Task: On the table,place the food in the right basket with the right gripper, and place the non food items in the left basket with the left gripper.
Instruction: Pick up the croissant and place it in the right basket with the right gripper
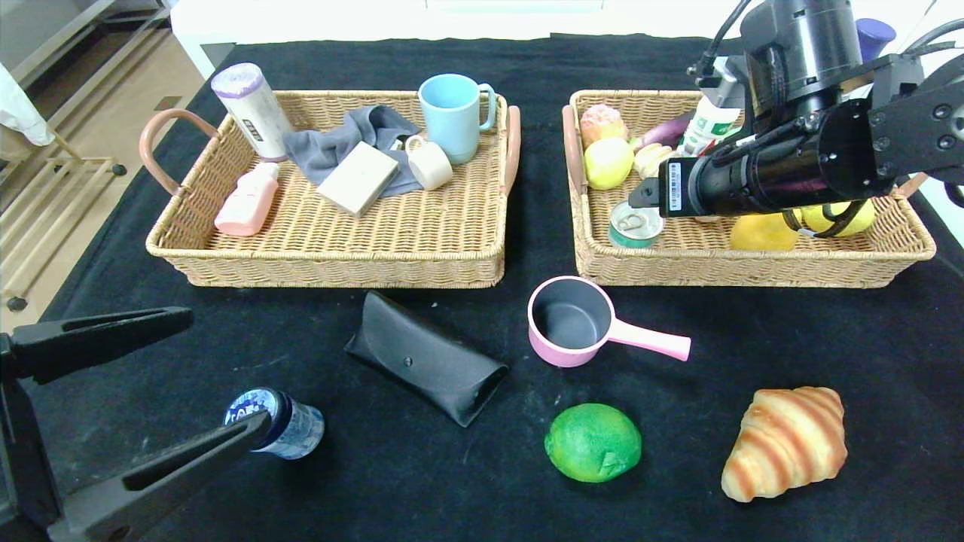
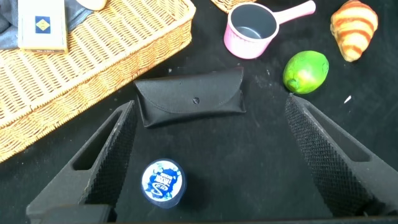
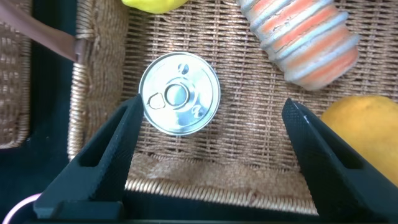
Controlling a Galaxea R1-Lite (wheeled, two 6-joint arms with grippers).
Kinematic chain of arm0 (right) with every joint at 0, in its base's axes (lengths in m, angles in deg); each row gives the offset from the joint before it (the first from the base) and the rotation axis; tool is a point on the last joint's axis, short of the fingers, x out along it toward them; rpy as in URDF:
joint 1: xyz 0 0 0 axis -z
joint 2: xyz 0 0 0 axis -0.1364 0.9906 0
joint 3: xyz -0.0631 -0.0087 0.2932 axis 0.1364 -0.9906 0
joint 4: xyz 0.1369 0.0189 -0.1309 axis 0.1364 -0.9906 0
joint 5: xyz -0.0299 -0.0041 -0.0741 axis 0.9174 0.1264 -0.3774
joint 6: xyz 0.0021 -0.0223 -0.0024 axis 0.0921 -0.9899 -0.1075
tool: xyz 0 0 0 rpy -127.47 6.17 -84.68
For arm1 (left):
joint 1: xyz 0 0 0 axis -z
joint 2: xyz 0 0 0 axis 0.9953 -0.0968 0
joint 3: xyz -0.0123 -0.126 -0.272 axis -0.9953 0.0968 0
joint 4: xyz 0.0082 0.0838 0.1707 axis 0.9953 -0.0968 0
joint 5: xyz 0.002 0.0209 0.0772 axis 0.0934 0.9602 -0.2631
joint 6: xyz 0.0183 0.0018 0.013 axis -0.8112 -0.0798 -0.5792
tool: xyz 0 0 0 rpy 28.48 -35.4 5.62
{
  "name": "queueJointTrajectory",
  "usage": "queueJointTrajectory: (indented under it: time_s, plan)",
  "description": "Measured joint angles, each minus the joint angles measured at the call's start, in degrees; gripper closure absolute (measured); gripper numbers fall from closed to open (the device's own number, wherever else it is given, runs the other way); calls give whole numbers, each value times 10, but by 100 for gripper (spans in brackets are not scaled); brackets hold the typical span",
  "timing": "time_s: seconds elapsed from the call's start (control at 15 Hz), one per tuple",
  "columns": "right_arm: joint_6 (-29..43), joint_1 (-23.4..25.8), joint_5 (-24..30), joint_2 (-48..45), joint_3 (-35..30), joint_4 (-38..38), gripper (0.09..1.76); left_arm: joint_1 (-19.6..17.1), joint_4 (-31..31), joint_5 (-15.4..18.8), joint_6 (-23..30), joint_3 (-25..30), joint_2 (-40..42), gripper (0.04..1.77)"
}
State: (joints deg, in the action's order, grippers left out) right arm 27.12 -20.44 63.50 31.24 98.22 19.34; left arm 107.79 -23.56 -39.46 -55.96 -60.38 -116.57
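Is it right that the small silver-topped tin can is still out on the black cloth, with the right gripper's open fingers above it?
Not quite. The silver-topped tin can is not on the black cloth; it stands inside the right wicker basket, near its front left corner. The right wrist view shows woven wicker under it. The rest holds: the right gripper is above it with open fingers.

A: Which items lie on the black cloth (image 1: 753, 331)?
B: A black case (image 1: 425, 357), a pink pot (image 1: 576, 320) with grey interior, a green lime (image 1: 593, 441), a golden-brown striped croissant (image 1: 785, 441), and a blue-labelled bottle (image 1: 285, 423).
A: And the baskets?
B: Both tan wicker; the left basket (image 1: 331, 248) holds a light-blue mug (image 1: 452, 117), the right basket (image 1: 753, 263) a silver-topped can (image 1: 635, 223).
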Motion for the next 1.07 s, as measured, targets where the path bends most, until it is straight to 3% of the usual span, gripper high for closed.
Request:
queueJointTrajectory:
  time_s: [0.2, 0.6, 1.07]
  plan:
    - [45, -15, -17, -32, -21, -23, 19, 0, 0, 0, -1, 0, 0, 9]
    - [210, -39, -37, -121, -74, -160, 17, 0, 0, -1, -3, 1, 0, 9]
    - [325, -27, -34, -243, -276, -178, 15, 11, 0, -4, -6, 4, 4, 9]
